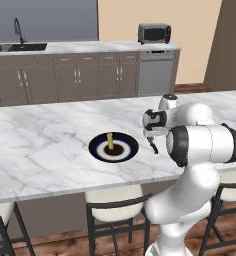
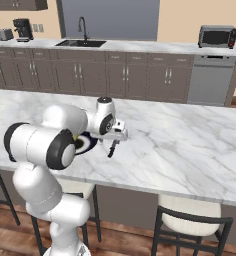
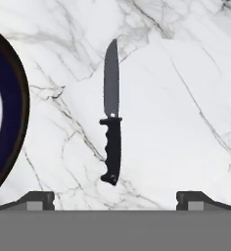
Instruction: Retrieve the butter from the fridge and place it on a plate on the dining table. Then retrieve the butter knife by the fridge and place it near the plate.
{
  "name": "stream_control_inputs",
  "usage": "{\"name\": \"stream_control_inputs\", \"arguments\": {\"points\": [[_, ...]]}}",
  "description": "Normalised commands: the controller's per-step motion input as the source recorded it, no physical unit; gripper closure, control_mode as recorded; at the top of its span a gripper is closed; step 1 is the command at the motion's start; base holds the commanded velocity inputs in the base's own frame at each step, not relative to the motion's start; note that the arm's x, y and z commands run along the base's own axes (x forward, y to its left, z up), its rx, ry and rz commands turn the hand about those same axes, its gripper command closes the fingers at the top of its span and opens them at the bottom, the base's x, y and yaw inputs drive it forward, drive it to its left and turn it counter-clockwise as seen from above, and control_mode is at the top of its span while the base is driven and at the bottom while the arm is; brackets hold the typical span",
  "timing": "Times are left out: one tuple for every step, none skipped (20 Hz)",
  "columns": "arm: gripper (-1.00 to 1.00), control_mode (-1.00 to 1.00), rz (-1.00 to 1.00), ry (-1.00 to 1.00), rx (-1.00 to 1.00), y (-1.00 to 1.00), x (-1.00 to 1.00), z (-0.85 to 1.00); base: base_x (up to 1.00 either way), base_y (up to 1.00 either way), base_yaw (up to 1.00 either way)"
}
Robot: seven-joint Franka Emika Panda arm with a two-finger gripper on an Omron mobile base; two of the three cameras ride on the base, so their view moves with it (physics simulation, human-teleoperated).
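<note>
White grey-veined marble worktop (image 1: 50, 145) carries round navy plate (image 1: 101, 151) with yellow butter stick (image 1: 110, 141) near its front edge; black-handled knife (image 3: 111, 128) lies beside it, pincer (image 3: 115, 200) apart above, empty.

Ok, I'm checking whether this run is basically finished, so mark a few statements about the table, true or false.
1. The butter lies on the plate. True.
2. The knife is clamped in the pincer. False: it lies flat on the dining table, with the pincer's jaws standing wide open above it.
3. The knife lies beside the plate, not on it. True.
4. The plate sits on the grey-cabinet counter by the sink. False: it is on the marble dining table.
5. The knife has a black handle. True.
</note>
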Motion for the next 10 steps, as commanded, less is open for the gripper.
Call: {"name": "stream_control_inputs", "arguments": {"points": [[-1.00,-1.00,0.00,0.06,0.11,0.00,-0.57,0.77,0.00,0.00,0.00],[-1.00,-1.00,0.00,0.03,0.13,0.00,-0.54,0.80,0.00,0.00,0.00],[-1.00,-1.00,0.00,0.03,0.17,0.00,-0.50,0.76,0.00,0.00,0.00],[-1.00,-1.00,0.00,0.01,0.19,0.00,-0.55,0.74,0.00,0.00,0.00],[-1.00,-1.00,0.00,0.03,0.17,0.00,-0.46,0.64,0.00,0.00,0.00],[-1.00,-1.00,0.00,0.00,0.09,0.00,-0.61,0.66,0.00,0.00,0.00],[-1.00,-1.00,0.04,0.00,0.02,0.03,-0.86,0.64,0.00,0.00,0.00],[-1.00,-1.00,0.07,0.00,0.00,0.00,-0.89,0.59,0.00,0.00,0.00],[-1.00,-1.00,0.08,0.00,0.00,0.04,-0.93,0.55,0.00,0.00,0.00],[-1.00,-1.00,0.08,0.00,0.00,0.14,-0.99,0.46,0.00,0.00,0.00]]}}
